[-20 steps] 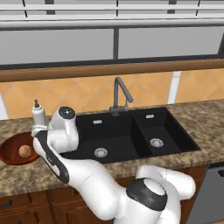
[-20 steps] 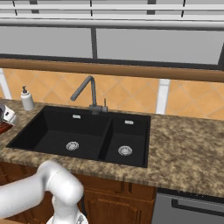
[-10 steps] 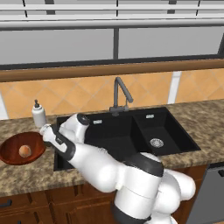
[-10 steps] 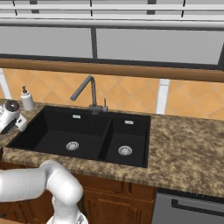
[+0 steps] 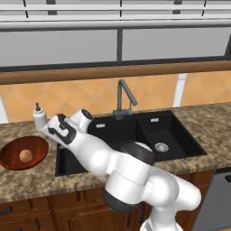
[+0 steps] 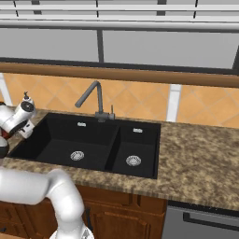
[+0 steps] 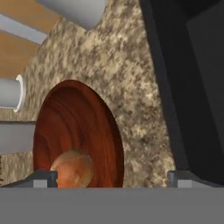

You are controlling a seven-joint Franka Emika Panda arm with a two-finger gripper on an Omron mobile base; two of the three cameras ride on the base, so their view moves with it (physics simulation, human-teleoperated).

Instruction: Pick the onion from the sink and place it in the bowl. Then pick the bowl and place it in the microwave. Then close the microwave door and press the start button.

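Speckled brown-and-tan granite countertop [image 5: 27,178] runs along a wall of orange-tan diagonal tiles, with a brown wooden ledge and grey window panes above and dark reddish-brown wooden cabinet fronts below. Set into the stone is the black double-basin sink [image 5: 158,131], matte, with a large basin and a smaller one, each with a round silver drain, and a grey gooseneck faucet [image 5: 124,97] behind the divider.

At the sink's left end the white arm's two-finger gripper [image 7: 111,177] hangs over the counter with its jaws spread wide; in the hand view the two small dark fingertips [image 7: 41,178] stand far apart at the bottom edge, and nothing lies between them or touches them. In the left base view the gripper [image 5: 55,131] sits just beside the bowl's right rim, above the counter.

To its left rests the wide, shallow, round bowl of glossy reddish-brown wood [image 5: 13,158], its grain showing as darker concentric bands in the hand view [image 7: 87,127]. Inside it lies the small, round, smooth orange-tan onion [image 5: 25,155], close to the middle, much smaller than the bowl; the hand view shows the onion [image 7: 72,173] low in the bowl with a soft highlight on its skin.

A small white bottle with a dark pump top [image 5: 39,118] stands upright on the counter behind the bowl, near the tiled wall.
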